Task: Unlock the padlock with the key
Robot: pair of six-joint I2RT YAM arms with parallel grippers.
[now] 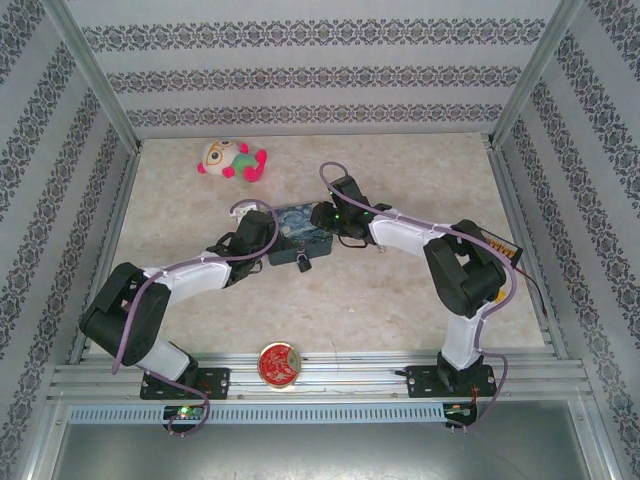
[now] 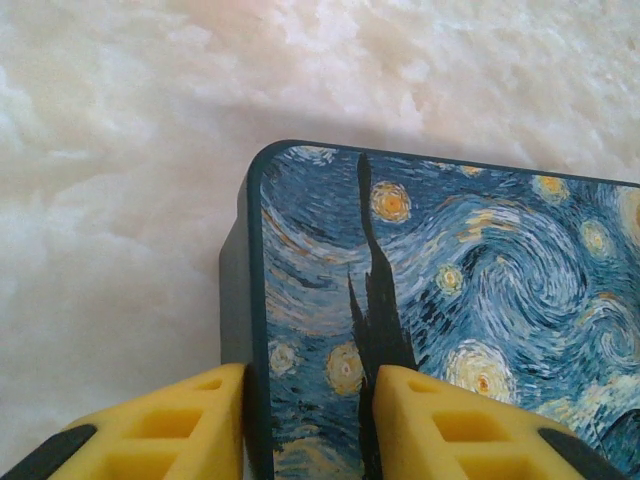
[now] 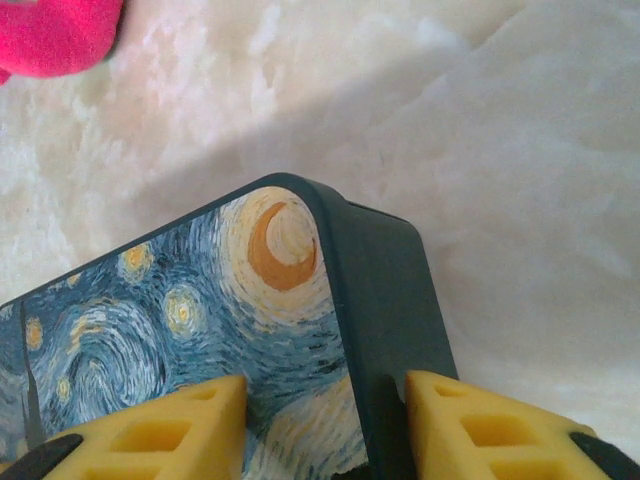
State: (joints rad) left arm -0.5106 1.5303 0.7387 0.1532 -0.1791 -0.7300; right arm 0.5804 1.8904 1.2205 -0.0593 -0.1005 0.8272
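Note:
The blue painted tin (image 1: 298,240) lies mid-table with the small dark padlock (image 1: 302,262) hanging at its front edge. I cannot make out the key. My left gripper (image 1: 270,236) is at the tin's left end. In the left wrist view that gripper (image 2: 308,385) is open and straddles the tin (image 2: 450,280) at its left rim, one yellow finger against the outer wall and the other over the lid. My right gripper (image 1: 326,218) is at the right end. In the right wrist view it (image 3: 325,392) is open astride the tin (image 3: 200,300) at its right wall.
A plush toy (image 1: 232,160) lies at the back left, and its pink edge (image 3: 50,35) appears in the right wrist view. A red round tin (image 1: 280,363) sits at the near edge between the arm bases. An orange object (image 1: 505,248) lies by the right wall.

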